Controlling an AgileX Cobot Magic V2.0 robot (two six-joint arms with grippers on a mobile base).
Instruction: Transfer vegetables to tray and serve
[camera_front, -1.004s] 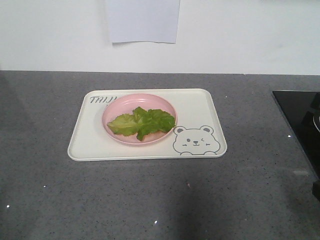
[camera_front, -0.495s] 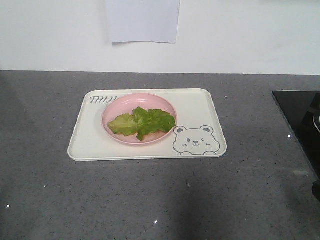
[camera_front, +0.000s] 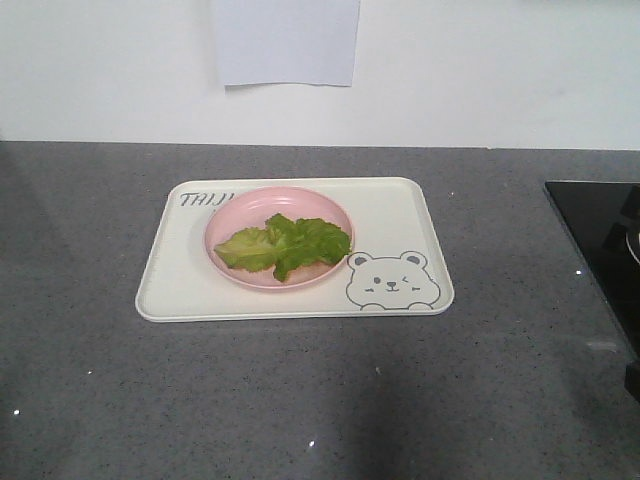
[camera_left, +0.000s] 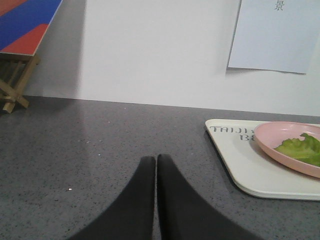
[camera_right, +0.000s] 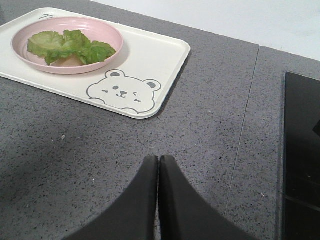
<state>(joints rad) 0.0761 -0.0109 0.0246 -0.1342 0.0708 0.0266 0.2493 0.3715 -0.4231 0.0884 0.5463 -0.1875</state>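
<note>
Lettuce (camera_front: 285, 245) sits heaped in pink plate (camera_front: 279, 237), which rests on the left half of the cream tray (camera_front: 400, 215) on the grey counter (camera_front: 300, 400) in the front view, so leaves ride the tray via the plate, only the right gripper's tip in sight at the right edge. Left wrist view: left gripper (camera_left: 156, 162) clenched, empty, low over bare counter left of the tray corner, likely parked clear. Right wrist view: right gripper (camera_right: 159, 161) pinched together on nothing, near the tray's bear-face (camera_right: 122, 91) corner, plausibly placed for a serve grab.

left end effector (camera_left: 156, 165): black tapered fingers (matte) | right end effector (camera_right: 158, 165): same
</note>
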